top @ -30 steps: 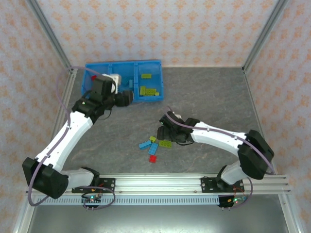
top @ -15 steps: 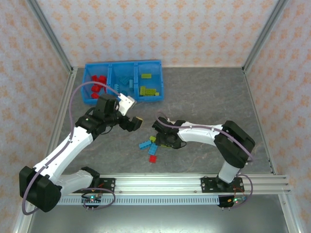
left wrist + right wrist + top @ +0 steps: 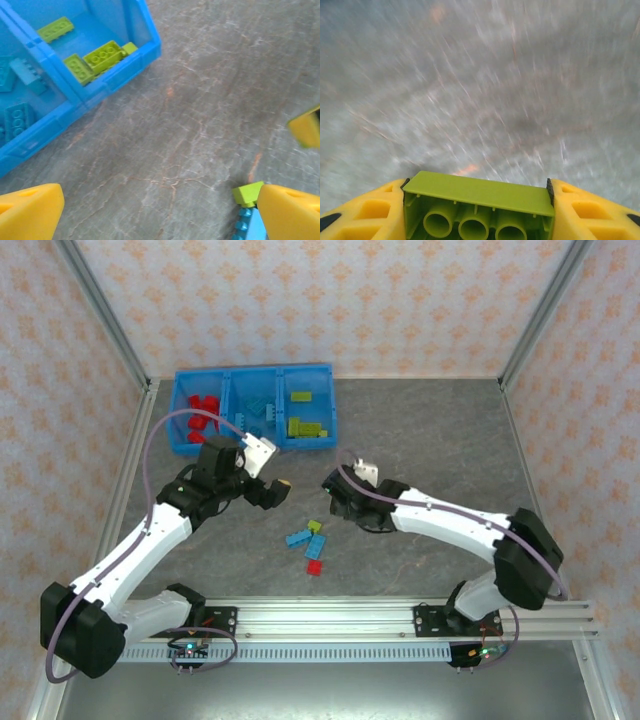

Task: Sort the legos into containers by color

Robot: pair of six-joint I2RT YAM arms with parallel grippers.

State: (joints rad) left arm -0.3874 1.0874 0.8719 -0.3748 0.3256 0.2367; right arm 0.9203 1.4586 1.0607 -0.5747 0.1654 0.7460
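Observation:
My right gripper (image 3: 477, 202) is shut on a lime green lego (image 3: 479, 192), held lengthwise between the yellow fingers with its hollow underside toward the camera, above bare table. From above, that gripper (image 3: 337, 498) hangs just right of the loose legos: two light blue (image 3: 297, 537), a small green (image 3: 314, 526) and a red (image 3: 314, 567). My left gripper (image 3: 276, 490) stands open and empty between the blue tray (image 3: 255, 371) and the pile. In the left wrist view its fingers (image 3: 30, 210) frame grey table, with the small green lego (image 3: 247, 194) by the right fingertip.
The tray's containers hold red legos (image 3: 203, 408) on the left, blue ones (image 3: 258, 410) in the middle and green ones (image 3: 305, 425) on the right. Metal frame posts and patterned walls bound the table. A rail (image 3: 400, 615) runs along the near edge.
My right gripper has closed on a green lego from the pile and lifted it up and back. My left arm has come away from the tray toward the middle, its jaws opening wide.

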